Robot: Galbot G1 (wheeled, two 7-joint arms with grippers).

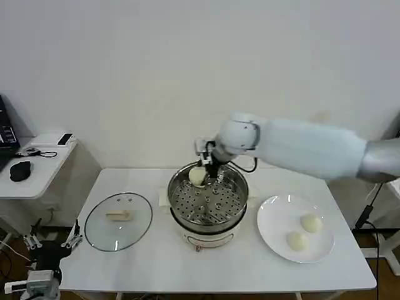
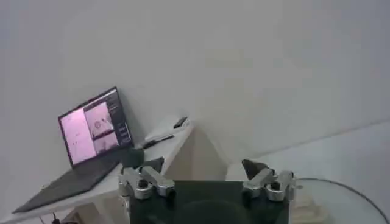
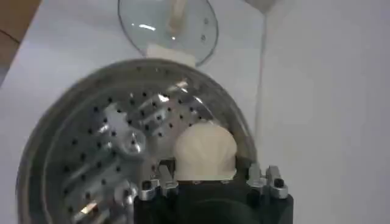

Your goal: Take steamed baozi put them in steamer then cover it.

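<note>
Steamer (image 1: 208, 206) interior: baozi (image 3: 205, 149) between right pincer (image 3: 210, 181) fingers.

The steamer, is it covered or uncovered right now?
Uncovered. The steamer stands open, and the cover lies flat on the table on its left.

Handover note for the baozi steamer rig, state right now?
Right gripper: over the far inner side of the steamer, shut on a baozi low above the perforated floor.
Left gripper: parked off the table's left side, open, holding nothing.
Two more baozi sit on the white plate, right of the steamer.
Cover lies flat on the table, left of the steamer.
Done: one bun brought into the steamer, not yet let go.
Left: release it, move the plate's two buns in, then set the cover on.
</note>
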